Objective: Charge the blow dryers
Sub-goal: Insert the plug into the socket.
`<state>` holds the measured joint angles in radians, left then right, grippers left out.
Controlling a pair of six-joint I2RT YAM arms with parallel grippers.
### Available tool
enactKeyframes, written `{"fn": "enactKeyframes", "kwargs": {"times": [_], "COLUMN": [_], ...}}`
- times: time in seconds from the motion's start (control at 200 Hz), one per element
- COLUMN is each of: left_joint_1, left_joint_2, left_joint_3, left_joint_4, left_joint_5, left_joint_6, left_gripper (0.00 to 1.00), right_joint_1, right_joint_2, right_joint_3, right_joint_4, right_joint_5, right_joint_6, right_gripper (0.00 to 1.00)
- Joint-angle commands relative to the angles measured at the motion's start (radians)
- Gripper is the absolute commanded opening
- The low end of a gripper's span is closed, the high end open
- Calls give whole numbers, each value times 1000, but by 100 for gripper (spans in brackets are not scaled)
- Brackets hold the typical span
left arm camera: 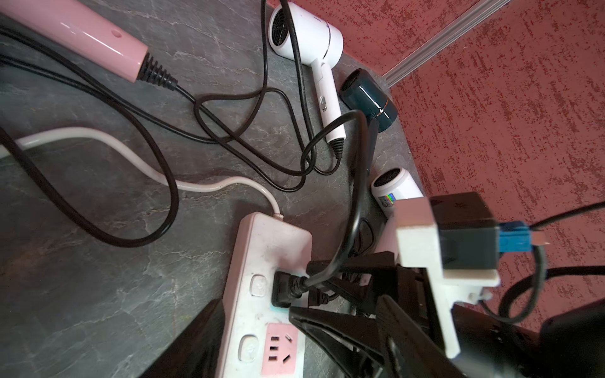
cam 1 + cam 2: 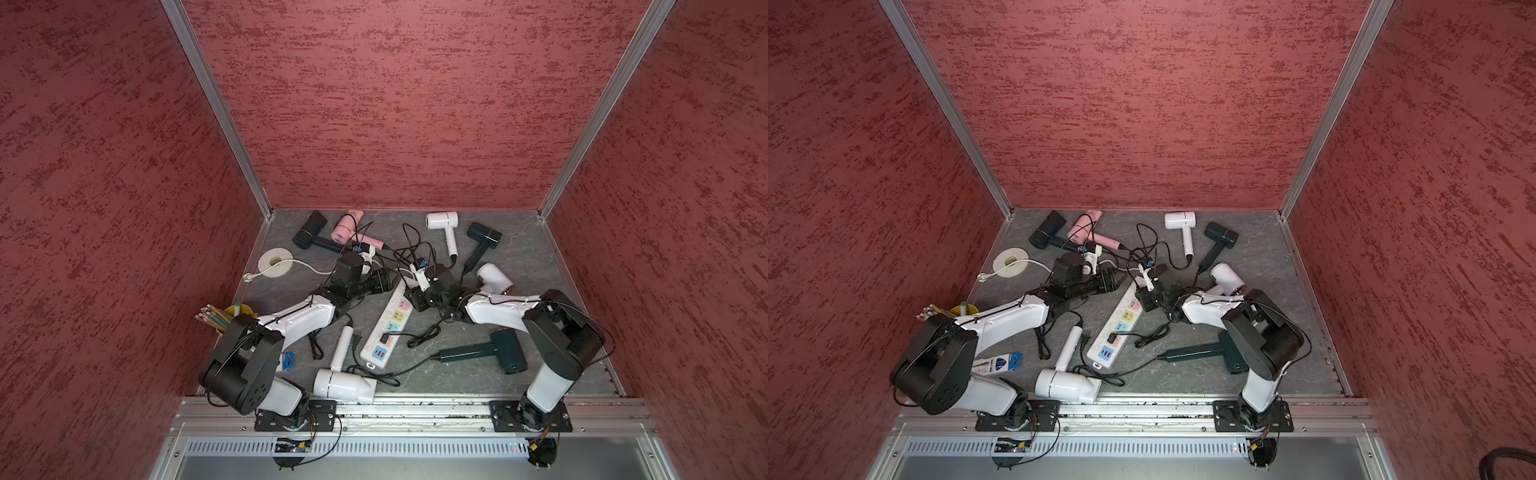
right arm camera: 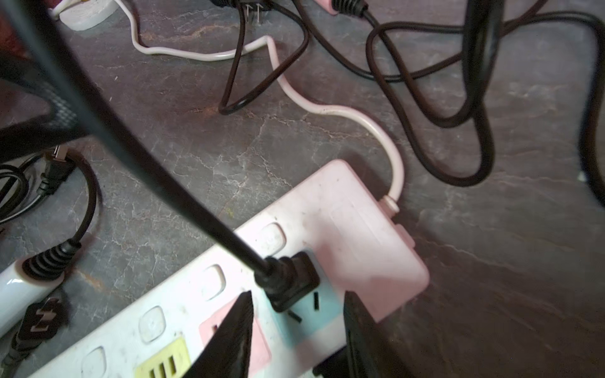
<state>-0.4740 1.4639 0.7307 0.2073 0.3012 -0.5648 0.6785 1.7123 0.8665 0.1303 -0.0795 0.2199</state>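
Off beyond your left claw [image 1: 252, 307], the black dryer [image 2: 309, 235] and the pink dryer [image 2: 347, 226] lay side by side on the desk [image 2: 519, 257]. The near white dryer [image 2: 345, 384] sat back behind it by the rail. That claw hung over the far end of the power strip [image 3: 353, 209], jaws spread and gripping nothing.

Across to your right claw [image 3: 298, 294]: released, jaws apart, and right between them the black plug [image 3: 288, 281] sat in the blue end socket. Its cord climbed away into the tangle, and which dryer it fed you couldn't tell.

Beyond the right claw lay the far white dryer [image 2: 442, 220] and the navy dryer [image 2: 484, 235]. The short white dryer [image 2: 494, 278] was just to its right, and the green dryer [image 2: 505, 351] lay behind it.
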Motion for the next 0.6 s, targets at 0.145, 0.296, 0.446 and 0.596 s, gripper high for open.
{"fn": "enactKeyframes", "kwargs": {"times": [0.145, 0.296, 0.446, 0.596], "left_joint_1": [6, 3, -1, -4], "left_joint_2": [-76, -141, -203, -251], "left_joint_3": [-53, -91, -126, -146], "left_joint_4": [62, 79, 89, 72], "left_joint_5": [-46, -89, -147, -221], "left_joint_6": [-3, 4, 10, 24], "left_gripper": [78, 84, 96, 100], "right_joint_1": [-26, -55, -100, -104], "right_joint_2": [-193, -338, -459, -504], "right_joint_3": [-90, -140, -159, -124], "right_joint_4": [16, 19, 20, 8], "right_joint_5": [-60, -92, -64, 171], "right_joint_6": [6, -10, 39, 191], "right_gripper": [61, 100, 100, 100]}}
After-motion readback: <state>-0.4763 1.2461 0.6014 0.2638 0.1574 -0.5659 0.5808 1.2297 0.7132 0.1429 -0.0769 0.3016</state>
